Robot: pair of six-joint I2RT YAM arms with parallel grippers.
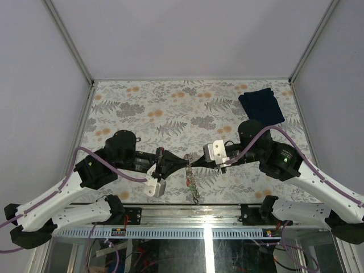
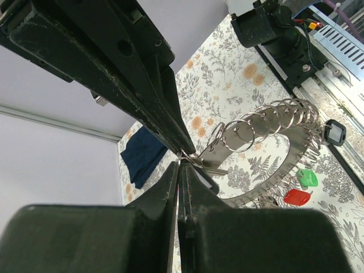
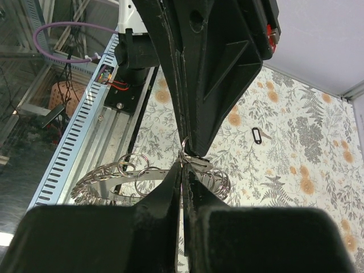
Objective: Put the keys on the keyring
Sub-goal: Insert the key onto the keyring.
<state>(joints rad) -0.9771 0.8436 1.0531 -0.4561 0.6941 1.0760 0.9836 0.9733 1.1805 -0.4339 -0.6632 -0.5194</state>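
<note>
Both grippers meet over the table's near middle. My left gripper and right gripper are both shut, tip to tip. In the left wrist view my shut fingertips pinch a thin split ring of the keyring. In the right wrist view my shut fingertips pinch a split ring of the keyring. The keyring, a silvery loop of several rings, trails from the pinch toward the front edge. It bears a red tag and a green tag. A black-headed key sits at its far end.
A dark blue folded cloth lies at the back right; it also shows in the left wrist view. A black-headed key lies alone on the floral tablecloth. The metal rail runs along the table's front edge.
</note>
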